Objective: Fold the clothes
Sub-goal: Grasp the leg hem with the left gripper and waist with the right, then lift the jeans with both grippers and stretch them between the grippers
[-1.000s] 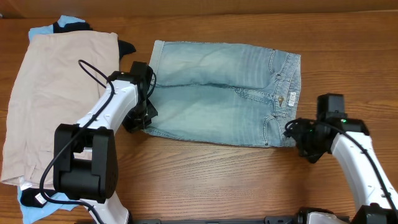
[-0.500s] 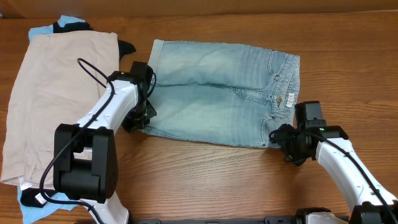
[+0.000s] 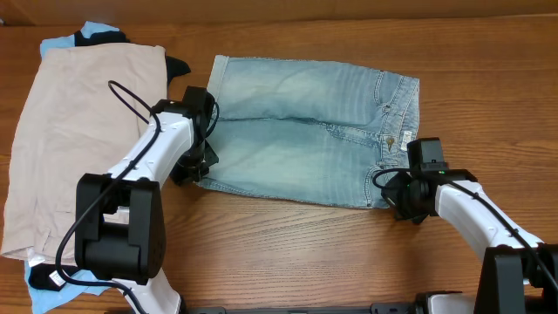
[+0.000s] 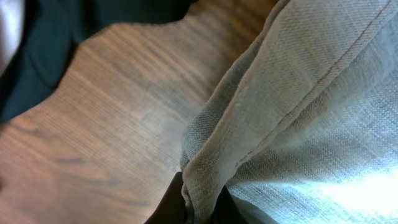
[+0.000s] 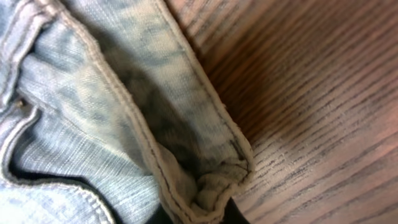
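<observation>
Shorts (image 3: 301, 131), one pair, lie pinched at opposite ends by left tool (image 3: 197, 169) and right tool (image 3: 392, 198).

wooden table (image 3: 288, 253) | denim shorts (image 3: 305, 131) flat, centre | beige garment (image 3: 78, 131) left, over sky-blue garment (image 3: 57, 42)

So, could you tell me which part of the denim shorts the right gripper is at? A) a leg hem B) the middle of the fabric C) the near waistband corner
C: the right gripper sits at the denim shorts' waistband corner nearest the robot.
</observation>
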Controlling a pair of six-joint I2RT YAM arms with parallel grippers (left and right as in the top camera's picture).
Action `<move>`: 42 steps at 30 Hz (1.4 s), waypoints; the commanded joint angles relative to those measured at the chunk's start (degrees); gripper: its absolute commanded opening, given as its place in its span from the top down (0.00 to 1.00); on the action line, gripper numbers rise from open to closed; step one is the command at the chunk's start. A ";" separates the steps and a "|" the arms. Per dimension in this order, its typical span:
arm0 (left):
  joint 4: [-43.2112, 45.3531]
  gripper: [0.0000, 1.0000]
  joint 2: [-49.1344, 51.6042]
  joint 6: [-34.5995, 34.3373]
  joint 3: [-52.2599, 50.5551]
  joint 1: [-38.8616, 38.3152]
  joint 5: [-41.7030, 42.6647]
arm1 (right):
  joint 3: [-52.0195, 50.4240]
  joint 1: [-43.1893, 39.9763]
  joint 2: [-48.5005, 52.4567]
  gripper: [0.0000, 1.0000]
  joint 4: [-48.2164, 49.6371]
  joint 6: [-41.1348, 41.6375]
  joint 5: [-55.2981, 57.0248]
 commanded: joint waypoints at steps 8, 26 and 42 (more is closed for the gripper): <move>-20.13 0.96 0.07 3.32 21.33 0.72 -6.80 | 12.90 -7.15 -5.77 0.96 -21.62 -6.95 -0.02; -34.73 0.96 -1.66 12.39 42.97 -0.22 -3.17 | 33.40 -8.17 -14.23 0.96 -46.23 -12.41 3.02; -12.57 0.96 12.68 12.48 42.95 -0.59 -2.67 | 32.35 -11.45 2.38 0.96 -28.63 -11.80 6.82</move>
